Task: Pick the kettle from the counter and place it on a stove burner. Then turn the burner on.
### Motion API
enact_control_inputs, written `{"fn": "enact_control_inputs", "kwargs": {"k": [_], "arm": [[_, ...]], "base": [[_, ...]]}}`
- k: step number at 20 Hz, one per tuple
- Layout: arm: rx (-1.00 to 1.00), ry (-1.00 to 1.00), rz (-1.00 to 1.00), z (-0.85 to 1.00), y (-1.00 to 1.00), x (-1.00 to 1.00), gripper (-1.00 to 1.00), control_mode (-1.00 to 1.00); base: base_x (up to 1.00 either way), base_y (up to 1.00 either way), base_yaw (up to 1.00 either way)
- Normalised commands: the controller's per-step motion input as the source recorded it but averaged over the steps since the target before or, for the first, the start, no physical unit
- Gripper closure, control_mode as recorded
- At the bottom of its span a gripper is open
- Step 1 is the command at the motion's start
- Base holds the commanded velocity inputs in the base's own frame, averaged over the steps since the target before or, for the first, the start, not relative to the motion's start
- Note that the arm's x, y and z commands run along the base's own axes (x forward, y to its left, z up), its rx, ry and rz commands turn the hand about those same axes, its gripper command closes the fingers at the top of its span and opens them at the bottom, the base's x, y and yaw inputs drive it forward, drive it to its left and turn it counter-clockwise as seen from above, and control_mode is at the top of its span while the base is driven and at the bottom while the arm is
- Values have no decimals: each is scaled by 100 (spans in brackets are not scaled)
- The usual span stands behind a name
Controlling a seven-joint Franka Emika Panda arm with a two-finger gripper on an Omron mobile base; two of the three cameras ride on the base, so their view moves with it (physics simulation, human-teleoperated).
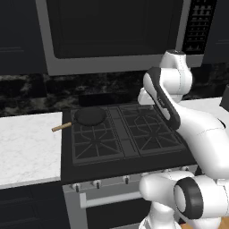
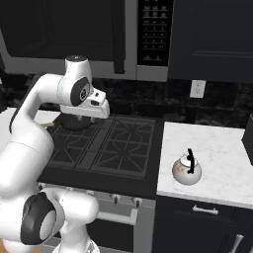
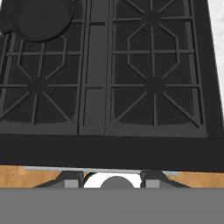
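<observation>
The whitish kettle (image 2: 187, 169) with reddish blotches and a black handle stands upright on the white marble counter (image 2: 220, 148), right of the stove. My gripper (image 3: 111, 179) hangs high over the cooktop, open, its fingertips (image 3: 72, 179) wide apart with nothing between them. It is well left of the kettle and apart from it. Below the hand lie the black grates: the front right stove burner (image 3: 153, 85), the rear right one (image 3: 151, 17) and the front left one (image 3: 37, 85). No flame shows on any of them.
A flat black pan (image 1: 90, 115) with a wooden handle (image 1: 61, 127) sits on the rear left burner. Stove knobs (image 1: 96, 182) line the front panel. A microwave (image 1: 116, 31) hangs overhead. More marble counter (image 1: 27, 143) lies left of the stove. A dark object (image 2: 248, 131) stands at the far right.
</observation>
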Motion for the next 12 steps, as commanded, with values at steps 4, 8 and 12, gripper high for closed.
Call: {"fn": "enact_control_inputs", "kwargs": {"k": [4,8,12], "arm": [[0,-3,0,-22,-21,-31,-100,-100],[-1,0,0,-53,-51,-42,-100,-100],[2,-15,-5,-24,-100,-72,-100,-100]], "base": [[0,0,0],[0,0,0],[0,0,0]]}}
